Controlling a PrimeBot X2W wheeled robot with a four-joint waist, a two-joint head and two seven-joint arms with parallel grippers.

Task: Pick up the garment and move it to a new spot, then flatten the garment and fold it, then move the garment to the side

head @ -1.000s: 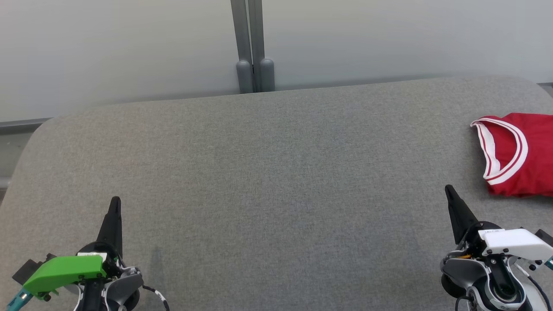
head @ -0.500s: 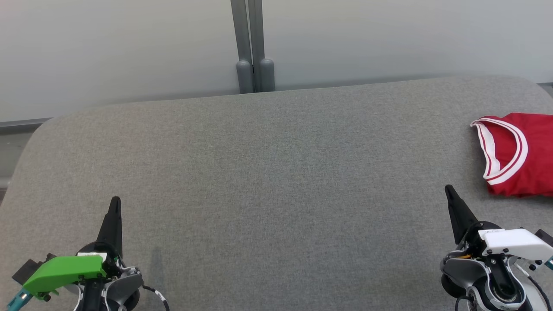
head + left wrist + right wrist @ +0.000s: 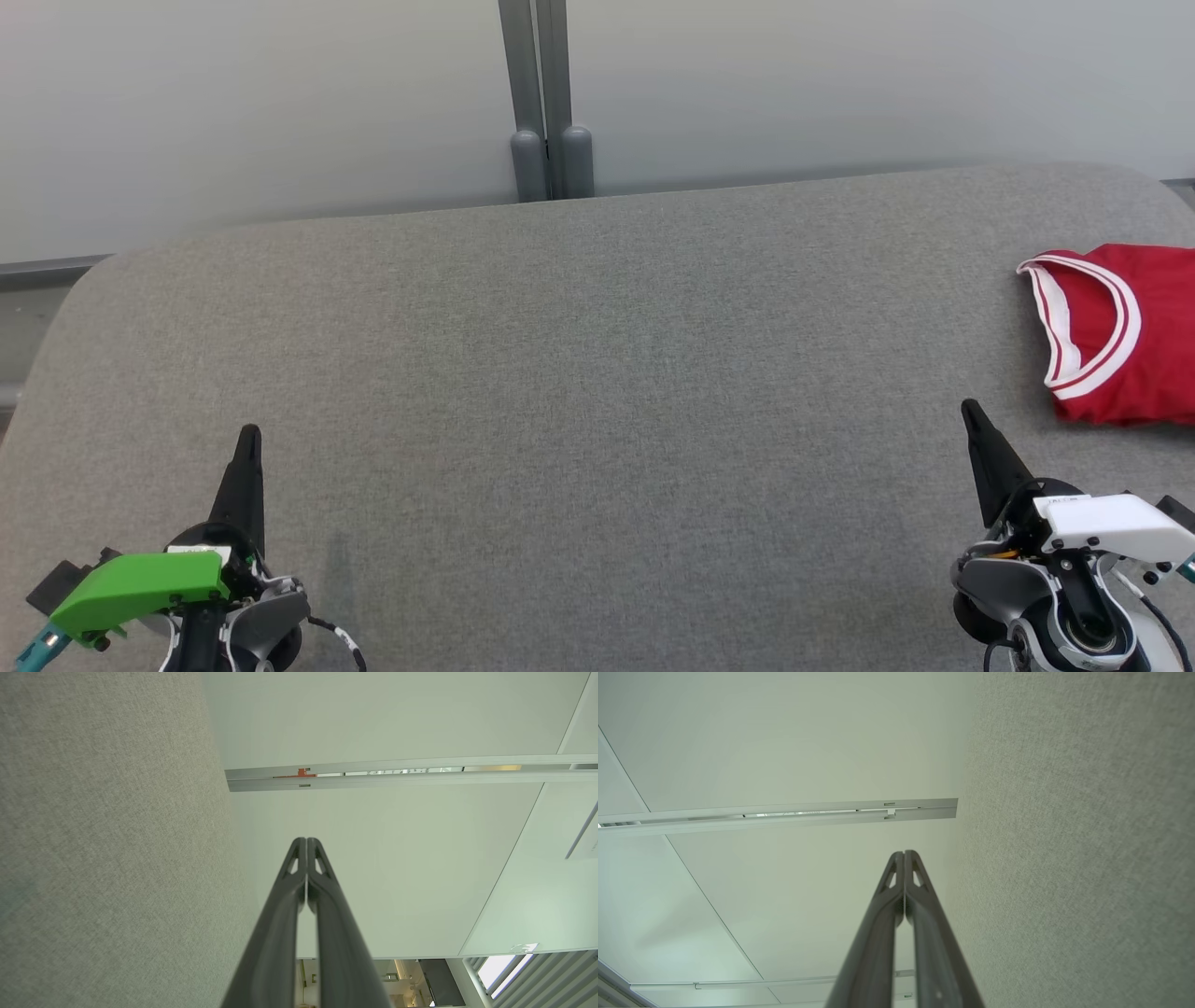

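**A:** Where is the garment?

**B:** The red jersey (image 3: 1134,336), trimmed in white stripes, lies at about 3 o'clock on the grey padded surface (image 3: 560,373). It is near the right gripper (image 3: 972,409), off at that gripper's 1 o'clock, and not touching it.

**A:** And the pincers?

**B:** Both are clenched on nothing. The left gripper (image 3: 248,435) sits at 8 o'clock, well apart from the jersey. In each wrist view the two fingers are pressed together along their length.

**A:** What could go wrong from here?

**B:** As I judge it, reaching in with the fingers shut would shove the cloth and rumple it. The jersey also lies close to the surface's right end, so a push toward 3 o'clock might slide it off. Pinching just the top layer could pull apart whatever fold it has.

**A:** What can't you make out?

**B:** The jersey's far side is cut off by the head view's right edge, so I cannot tell its full outline or how neatly it is folded. The wrist views look past the fingertips at pale wall panels (image 3: 373,718) and grey fabric.
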